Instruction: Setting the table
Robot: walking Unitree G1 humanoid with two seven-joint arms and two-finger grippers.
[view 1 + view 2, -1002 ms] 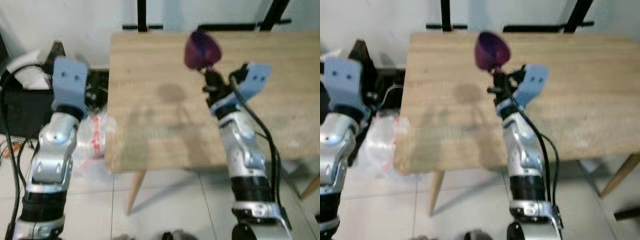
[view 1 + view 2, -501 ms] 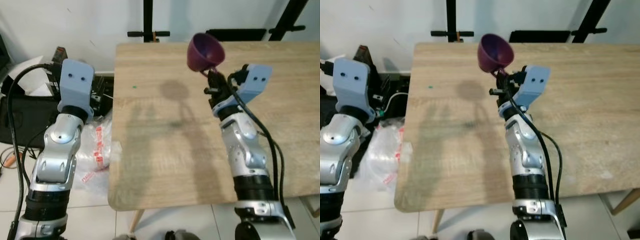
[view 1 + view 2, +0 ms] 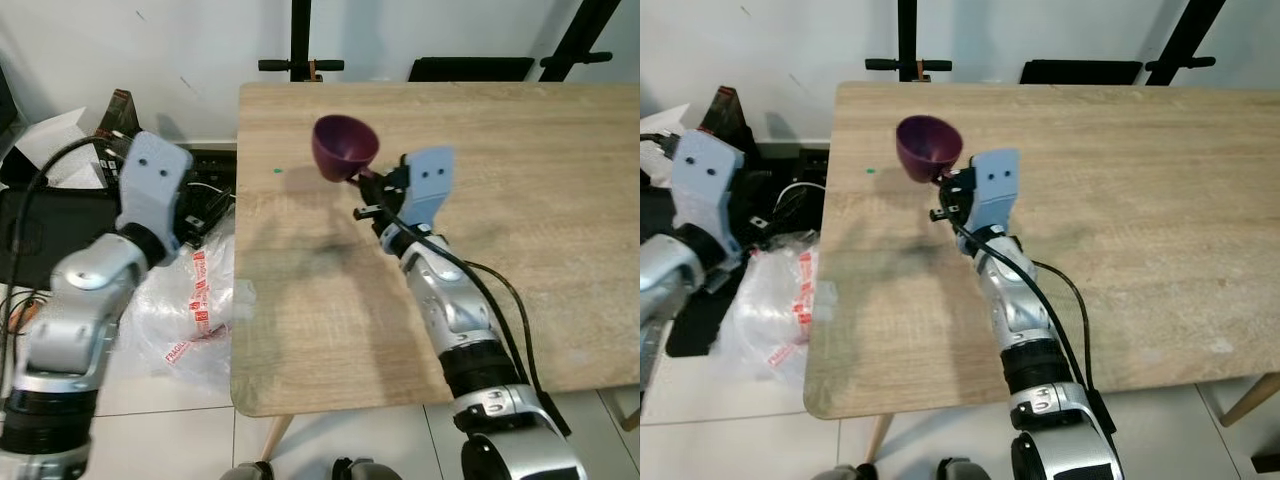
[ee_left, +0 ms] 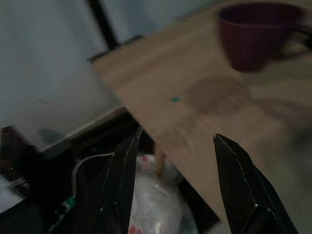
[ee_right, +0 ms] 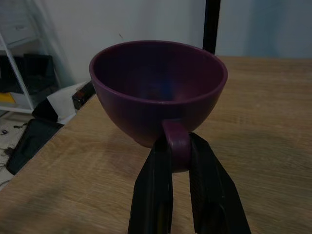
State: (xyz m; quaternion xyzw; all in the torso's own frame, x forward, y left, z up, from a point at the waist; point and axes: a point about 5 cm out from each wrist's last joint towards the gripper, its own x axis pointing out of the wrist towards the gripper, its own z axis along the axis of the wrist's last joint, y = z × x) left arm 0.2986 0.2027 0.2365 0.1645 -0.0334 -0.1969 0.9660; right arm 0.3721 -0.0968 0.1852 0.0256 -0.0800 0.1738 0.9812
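Observation:
A purple cup (image 3: 343,146) hangs upright above the left part of the wooden table (image 3: 560,160), casting a shadow on the wood below. My right gripper (image 5: 176,158) is shut on the cup's handle (image 5: 175,146), its black fingers (image 5: 152,195) squeezing it from both sides. In the left wrist view the cup (image 4: 258,34) is seen across the table corner. My left gripper (image 4: 170,161) is open and holds nothing, off the table's left edge above the floor clutter.
A clear plastic bag with red print (image 3: 195,310) lies on the tiled floor by the table's left edge. Black cables and boxes (image 3: 60,190) sit against the wall at left. Black stand legs (image 3: 300,60) rise behind the table. A small green speck (image 3: 277,171) marks the wood.
My right gripper has carried the cup leftward and lower over the table. The left arm has swung, its gripper now turned toward the table. The camera has also shifted slightly.

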